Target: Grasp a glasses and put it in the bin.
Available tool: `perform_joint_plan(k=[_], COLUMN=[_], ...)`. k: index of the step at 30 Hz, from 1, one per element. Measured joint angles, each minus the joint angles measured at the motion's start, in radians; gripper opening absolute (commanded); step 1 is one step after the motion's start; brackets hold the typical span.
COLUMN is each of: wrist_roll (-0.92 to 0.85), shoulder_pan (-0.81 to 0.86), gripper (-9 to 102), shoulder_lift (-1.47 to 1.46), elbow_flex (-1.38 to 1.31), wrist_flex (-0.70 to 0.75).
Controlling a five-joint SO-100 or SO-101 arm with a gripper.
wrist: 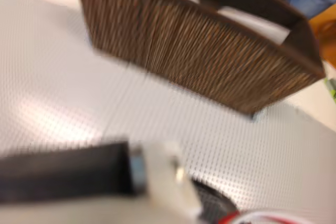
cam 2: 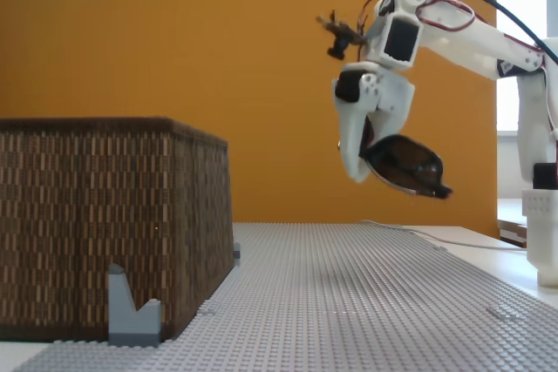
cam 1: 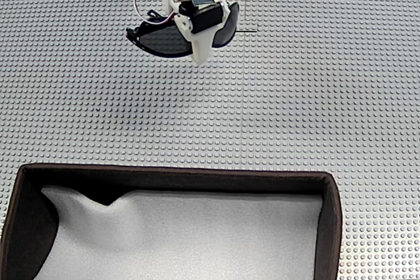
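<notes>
Nearest in a fixed view, the bin [cam 1: 331,227] sits on the studded table [cam 1: 295,96]; far beyond it, the gripper [cam 1: 200,54] pinches the glasses [cam 1: 164,44], lifted well above the table.

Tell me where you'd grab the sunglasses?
Probably the front frame, as the gripper does now, coming from above. In a fixed view the glasses hang with lenses either side of the fingers, so the middle balances them; the arms look thin and springy.

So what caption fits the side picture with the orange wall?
Gripper lifts the sunglasses high above the studded table, away from the woven bin.
</notes>
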Motion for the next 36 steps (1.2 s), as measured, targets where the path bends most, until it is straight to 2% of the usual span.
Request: perform_joint_plan(k=[6,9,13,16,19,22,25,30,36], wrist_roll=[-0.006,-0.005,0.014,0.038,0.086,0.124,0.187,0.21,0.14], shoulder_pan=[-0.02,-0.043,-0.032,-0.021,0.006,0.014,0.074,0.115,0.123], gripper=[-1,-1,-1,-1,-1,0,0,0,0], shoulder_lift=[0.034,0.054,0.055,0.055,0.058,0.06,0.054,-0.063,-0.245], elbow_flex=[0.106,0.19,0.195,0.196,0.222,0.298,0.341,0.302,0.037], wrist_flex=[0.172,0.173,0.035,-0.146,-0.433,-0.758,-1.189,-1.48,-1.588])
